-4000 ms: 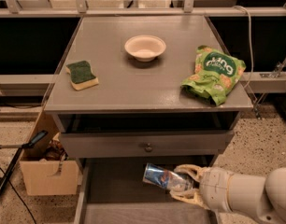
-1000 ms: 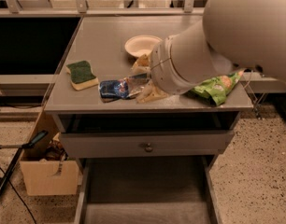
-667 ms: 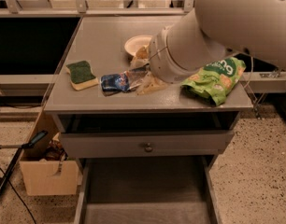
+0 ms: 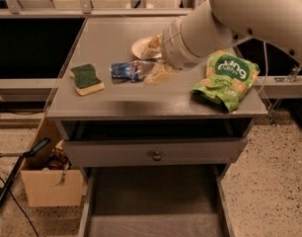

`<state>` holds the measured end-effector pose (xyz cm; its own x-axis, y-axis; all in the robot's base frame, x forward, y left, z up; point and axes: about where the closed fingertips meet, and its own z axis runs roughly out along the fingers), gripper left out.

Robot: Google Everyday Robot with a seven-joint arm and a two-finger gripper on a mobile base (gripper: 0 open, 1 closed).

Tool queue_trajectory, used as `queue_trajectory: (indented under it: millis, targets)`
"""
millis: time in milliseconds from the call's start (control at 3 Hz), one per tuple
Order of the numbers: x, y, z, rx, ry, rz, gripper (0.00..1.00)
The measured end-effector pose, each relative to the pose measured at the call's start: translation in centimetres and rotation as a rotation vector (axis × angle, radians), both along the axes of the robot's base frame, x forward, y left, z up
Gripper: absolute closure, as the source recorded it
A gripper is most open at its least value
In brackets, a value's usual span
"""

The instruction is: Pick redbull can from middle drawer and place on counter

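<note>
The redbull can (image 4: 125,71), blue and silver, lies sideways in my gripper (image 4: 152,69), low over the counter (image 4: 141,100), right of the sponge. The gripper is shut on the can; one cream finger (image 4: 161,74) shows in front of it, the other behind. My white arm reaches in from the upper right. The middle drawer (image 4: 153,201) stands pulled open at the bottom with a bare grey floor.
A green-and-yellow sponge (image 4: 87,78) lies at the counter's left. A white bowl (image 4: 143,47) sits behind the gripper. A green chip bag (image 4: 226,79) lies at the right edge. A knobbed drawer front (image 4: 154,152) is below the counter. A cardboard box (image 4: 50,181) stands on the floor at left.
The gripper has carried the can from the open drawer up to the counter, and over the last second has moved it slightly back and lower between sponge and bowl.
</note>
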<state>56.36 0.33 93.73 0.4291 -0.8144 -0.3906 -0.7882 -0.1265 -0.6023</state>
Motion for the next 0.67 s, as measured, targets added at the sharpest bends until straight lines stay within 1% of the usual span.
queue_trajectory:
  millis: [333, 667]
  targets:
    - [2.2, 0.6, -0.2, 0.008, 0.019, -0.004, 1.0]
    - [3.0, 0.9, -2.4, -0.01, 0.061, -0.01, 1.0]
